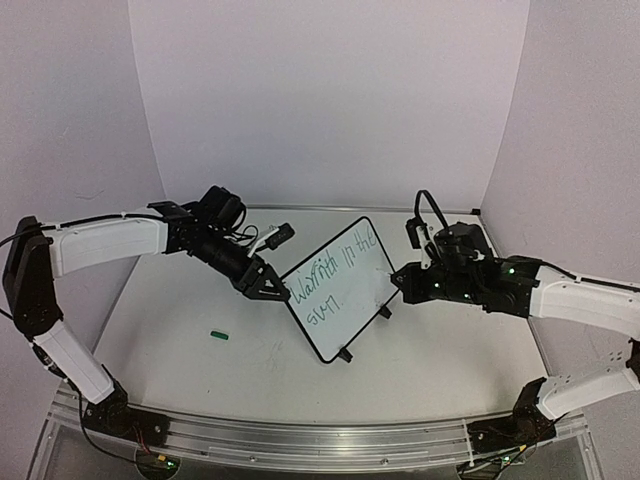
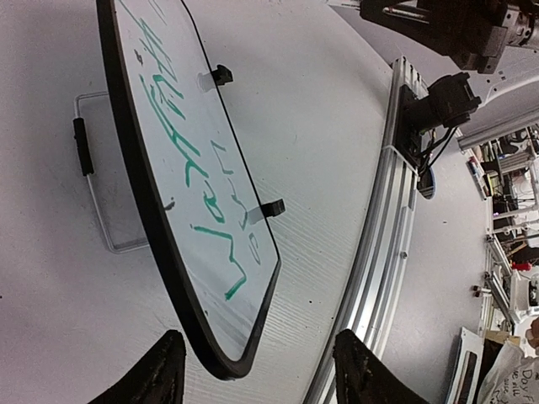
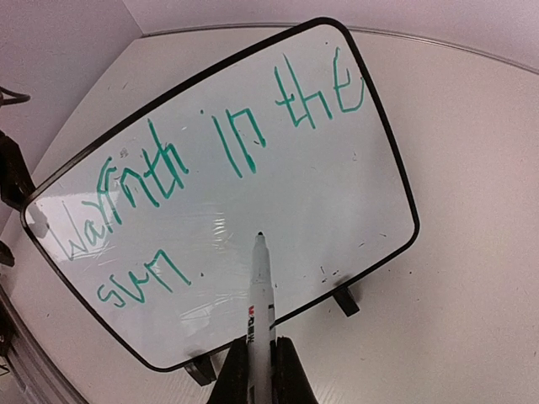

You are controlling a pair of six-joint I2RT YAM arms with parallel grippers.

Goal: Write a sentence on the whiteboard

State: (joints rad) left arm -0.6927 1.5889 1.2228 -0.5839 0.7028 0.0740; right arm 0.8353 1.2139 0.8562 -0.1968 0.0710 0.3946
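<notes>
1. The whiteboard [image 1: 335, 290] stands on the table [image 1: 180, 360] about midway between the two arms. From the top camera it looks turned on a diagonal, with its two little black feet [image 1: 345, 355] on the near-right edge.
2. Green handwriting on it reads "Warmth in the" on the upper line and "sun" below, at the left. There are a few small dark specks on the white as well.
3. Left arm [image 1: 110, 245]: it reaches in to the board's left corner. In the left wrist view the jaws stand well apart, and the two dark fingers [image 2: 164, 370] sit on either side of the rounded black corner of the frame. There's a visible gap on both sides, so they aren't gripping anything.
4. Right arm [image 1: 560, 295]: it comes in from the right edge of the board. Its jaws are pinched narrow around a white marker [image 3: 261, 295], which points away from the wrist camera.
5. The marker's dark tip is at the blank stretch below the word "in". Whether it actually touches the surface, nobody could tell from these views.
6. A small green bit [image 1: 221, 335] lies on the table to the left of the board, well apart from it and from both arms. It's too small to identify for sure.
</notes>
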